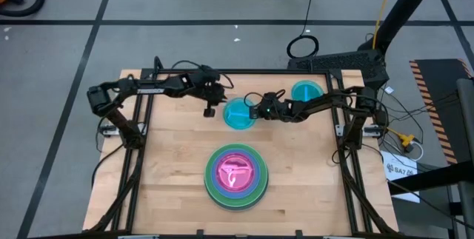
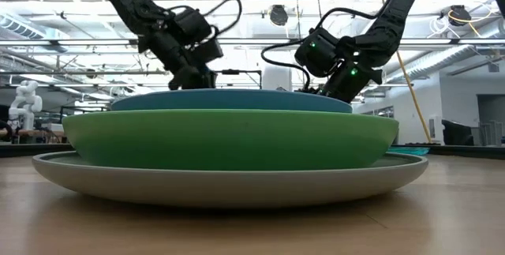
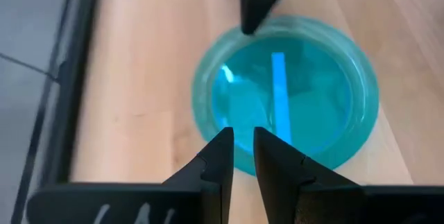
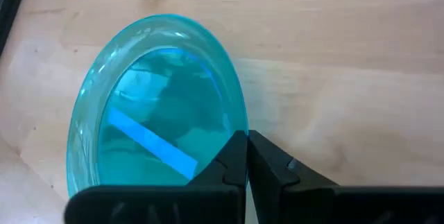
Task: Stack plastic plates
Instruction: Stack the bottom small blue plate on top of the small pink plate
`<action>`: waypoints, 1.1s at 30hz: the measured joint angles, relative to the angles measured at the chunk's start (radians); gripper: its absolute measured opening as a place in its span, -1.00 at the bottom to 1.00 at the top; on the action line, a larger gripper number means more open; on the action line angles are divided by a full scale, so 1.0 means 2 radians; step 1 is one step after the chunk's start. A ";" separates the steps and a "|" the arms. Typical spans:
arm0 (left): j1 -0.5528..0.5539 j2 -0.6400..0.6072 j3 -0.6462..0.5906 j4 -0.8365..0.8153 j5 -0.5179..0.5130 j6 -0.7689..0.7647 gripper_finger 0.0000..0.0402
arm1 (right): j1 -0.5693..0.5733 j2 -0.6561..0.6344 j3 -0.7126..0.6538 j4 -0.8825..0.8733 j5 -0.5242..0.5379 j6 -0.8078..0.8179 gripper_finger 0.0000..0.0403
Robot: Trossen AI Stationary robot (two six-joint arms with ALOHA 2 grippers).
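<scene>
Nearest the low camera sits the stack of plates: a wide grey plate on the table, a green plate on it, and a blue plate on top. From above, a pink plate fills the centre of that stack, which lies toward 6 o'clock on the table.

At the middle of the table, a little toward 12 o'clock, lies a teal plate. The right gripper is at that plate's 3 o'clock edge, its fingers drawn narrow with the rim apparently between them. The left gripper hovers just beside the same plate at its 9 o'clock side, fingers close together over the near rim, holding nothing.

A second teal plate rests toward 2 o'clock, near the table's far edge, apart from the first.
</scene>
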 joint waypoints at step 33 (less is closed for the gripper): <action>0.052 -0.100 0.000 0.004 0.005 -0.088 -0.68 | 0.064 -0.151 0.008 -0.012 -0.142 -0.067 -1.00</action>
